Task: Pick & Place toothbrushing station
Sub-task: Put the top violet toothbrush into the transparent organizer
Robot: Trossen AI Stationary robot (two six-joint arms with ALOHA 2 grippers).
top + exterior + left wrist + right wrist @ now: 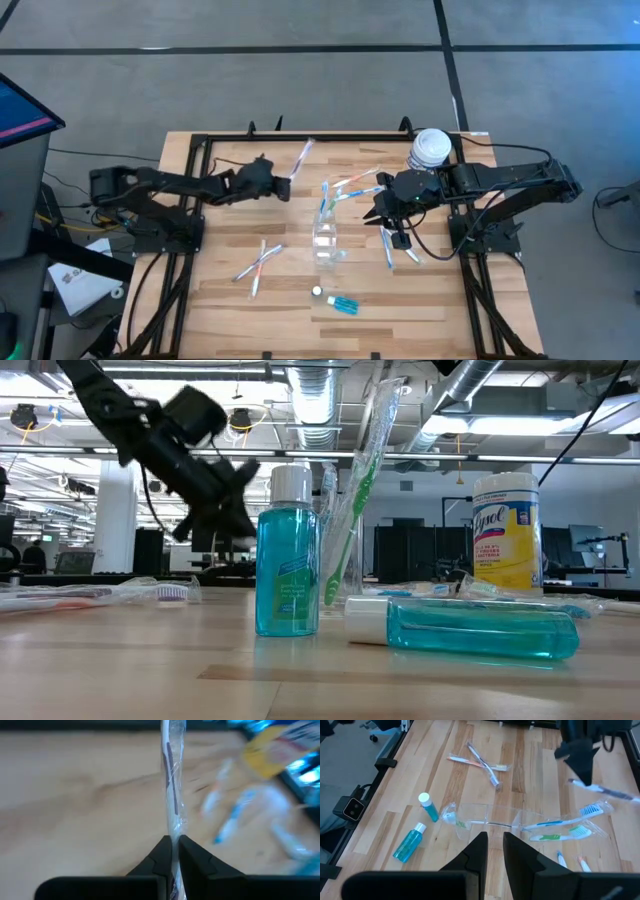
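Note:
A clear tumbler (325, 240) stands mid-table with a few toothbrushes (324, 200) upright in it. More wrapped toothbrushes lie flat at the left (258, 262), behind the tumbler (355, 184) and at the right (390, 250). One blue white-capped tube (317, 291) stands upright near the front edge and another (343, 305) lies beside it. My left gripper (284, 186) is shut on a wrapped toothbrush (301, 158) behind and a little left of the tumbler. My right gripper (385, 213) hovers right of the tumbler, its fingers (482, 851) a narrow gap apart with nothing between them. My left gripper pinches the wrapped toothbrush near one end (173, 836) between its two fingers, clear wrapper and all. The fingers come from the table's left, slanting down, and lie across the brush. The brush sticks out past the fingertips toward the far edge, lifted off the table.
A yellow container with a white lid (430, 148) stands at the far right, close to my right arm. A black frame (190, 150) runs around the tabletop. Bare wood shows at the near left (215, 300) and near right (430, 300).

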